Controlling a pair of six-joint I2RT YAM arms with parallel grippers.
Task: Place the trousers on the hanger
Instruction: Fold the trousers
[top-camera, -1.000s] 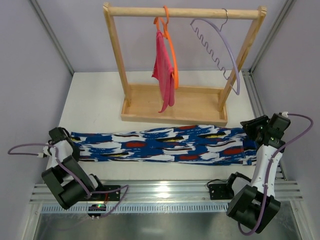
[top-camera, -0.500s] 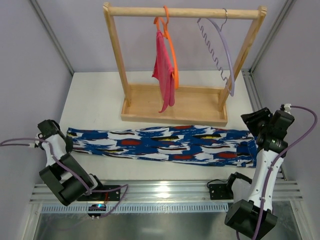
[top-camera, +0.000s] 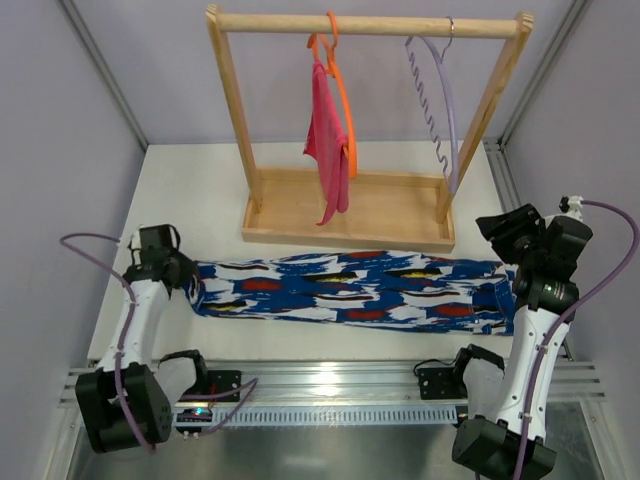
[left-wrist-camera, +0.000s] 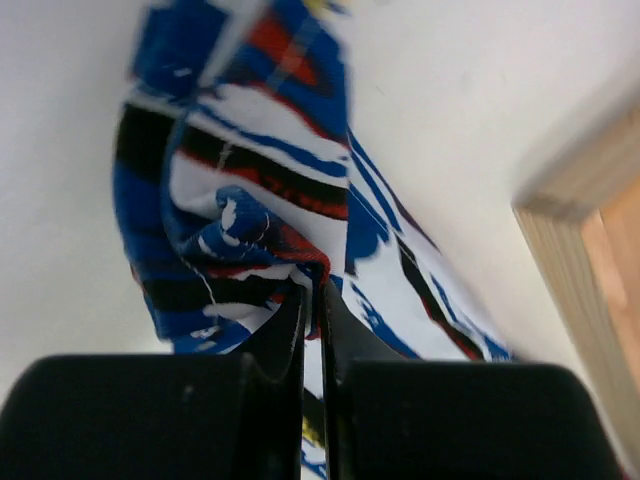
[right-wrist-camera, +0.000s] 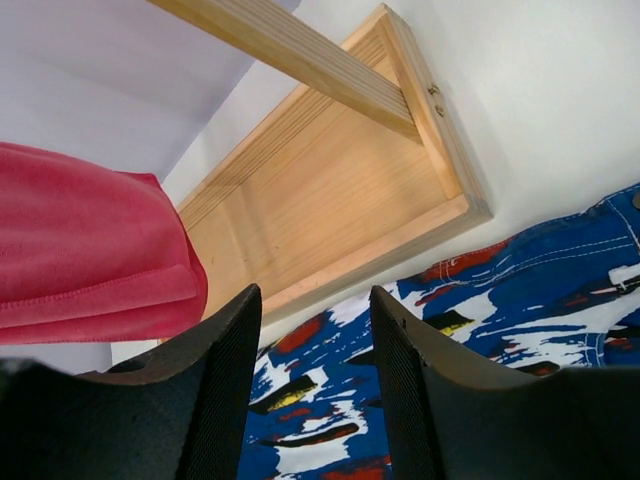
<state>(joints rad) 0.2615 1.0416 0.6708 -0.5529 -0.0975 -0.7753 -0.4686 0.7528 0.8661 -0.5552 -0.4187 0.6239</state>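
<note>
While the left pincer (left-wrist-camera: 312, 300) grips one end of the trousers (top-camera: 350, 292), jaws all but together on a bunched fold, the rest of the garment lies stretched along the worktop (top-camera: 190, 190) just in front of the wooden rack (top-camera: 370, 22). The gripped end is curled over on itself; the rest lies flat.

Right pincer (right-wrist-camera: 312, 295): jaws moderately apart, nothing between them. It hangs over the other end of the trousers, near the rack's base tray (top-camera: 400, 215), apparently clear of the cloth.

Hanger (top-camera: 447, 110): bare, hung by its metal hook (top-camera: 450, 25) at the right end of the rail, well above the trousers. An orange hanger (top-camera: 345, 110) carrying pink cloth (top-camera: 328, 150) hangs further left on the same rail.

Handling, as judged:
- Cloth is soft and limp, probably light. It folds and rucks at a pinch, as the left end shows.
- Long garment: lifted by one end, the rest should trail and drag on the worktop; lifted by both ends, the middle should sag.
- A pinch on a loose fold may catch only the upper layer and slip.
- The right end shows white stitching and seams in the wrist view, so likely the waist. Doubled cloth there ought to give the firmer hold.
- The hanger is thin and hangs free, so it will likely swing if nudged; its wavy bar may snag cloth.

Best hold: seamed waist on the right, leg end on the left.
</note>
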